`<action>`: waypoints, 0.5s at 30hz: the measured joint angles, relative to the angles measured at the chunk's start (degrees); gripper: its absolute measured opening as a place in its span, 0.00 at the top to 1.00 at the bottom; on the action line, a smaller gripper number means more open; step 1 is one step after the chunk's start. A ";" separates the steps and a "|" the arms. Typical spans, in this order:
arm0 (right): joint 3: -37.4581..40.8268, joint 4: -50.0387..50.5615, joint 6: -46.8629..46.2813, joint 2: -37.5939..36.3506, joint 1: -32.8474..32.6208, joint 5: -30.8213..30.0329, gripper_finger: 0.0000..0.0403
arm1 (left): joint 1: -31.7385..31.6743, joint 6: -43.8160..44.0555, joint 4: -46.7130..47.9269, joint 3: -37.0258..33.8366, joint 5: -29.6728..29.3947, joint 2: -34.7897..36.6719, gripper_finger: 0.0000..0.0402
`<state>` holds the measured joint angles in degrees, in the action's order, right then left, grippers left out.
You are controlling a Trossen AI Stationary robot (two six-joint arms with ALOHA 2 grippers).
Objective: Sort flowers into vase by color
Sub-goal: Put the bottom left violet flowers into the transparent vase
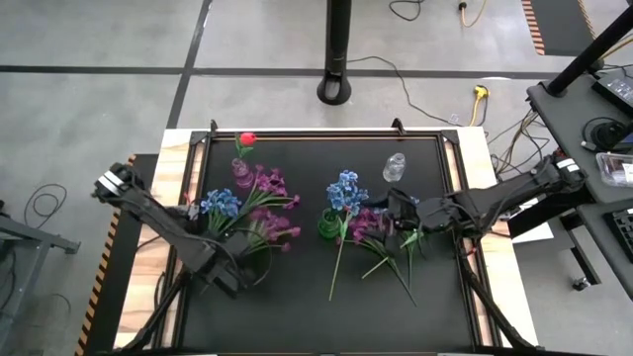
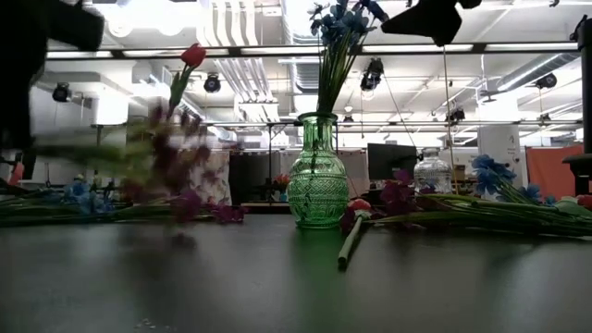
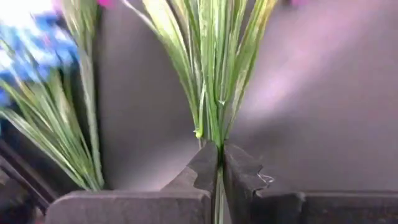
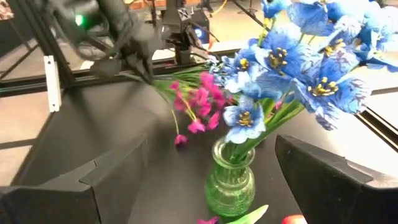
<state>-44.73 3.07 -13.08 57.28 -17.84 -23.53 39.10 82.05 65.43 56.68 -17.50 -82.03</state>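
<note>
My left gripper (image 1: 240, 269) sits near the worktop's (image 1: 297, 316) front-left corner, and its fingers (image 3: 208, 168) are pressed together on the green stems of a purple-magenta spray (image 1: 269, 227). In my left wrist view those stems (image 3: 214, 74) fan out straight from between the two pads. The spray's blossoms point toward the middle of the worktop, and in the low view they show only as a blurred smear, but well above the worktop, so the spray is off the surface.

My right gripper (image 1: 404, 211) hangs right of centre with its fingers wide apart and nothing between them. Just in front of it stands the green glass vase (image 4: 230, 180), upright, with blue clustered blooms (image 4: 298, 68) in it.

Toward the back-left corner a small purple-pink vase (image 1: 240, 166) holds a red tulip bud (image 1: 247, 139). More purple sprays (image 1: 267, 183) and a blue bloom (image 1: 220, 203) lie on the left half of the worktop. Right of the green vase, purple sprays (image 1: 371, 225) and loose green stems (image 1: 338, 262) lie flat toward the front edge. An empty clear vase (image 1: 394, 166) stands near the back edge on the right.
</note>
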 joint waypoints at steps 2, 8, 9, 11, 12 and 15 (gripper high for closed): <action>0.00 0.08 0.00 -0.29 -0.72 -0.02 0.15 | 0.81 -0.21 1.54 2.17 -4.09 1.87 1.00; 0.00 0.08 0.00 -0.18 -2.53 -0.02 0.15 | 3.49 -3.12 5.87 7.11 -15.92 5.88 1.00; 0.00 0.09 0.00 -0.16 -2.84 -0.02 0.15 | 3.92 -4.40 5.94 7.82 -18.08 6.31 1.00; 0.00 0.05 0.01 -0.16 -3.41 -0.02 0.15 | 4.73 -6.78 5.62 9.25 -22.64 7.06 1.00; 0.00 -0.07 0.04 -0.18 -3.75 -0.03 0.15 | 5.12 -7.83 5.68 9.93 -25.24 7.35 1.00; 0.00 -0.74 0.66 -0.18 -4.71 -0.04 0.15 | 5.89 -12.22 4.38 11.82 -33.89 7.72 1.00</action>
<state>-44.73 2.34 -12.42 57.10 -22.54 -23.57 44.99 69.83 69.81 68.50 -51.39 -74.30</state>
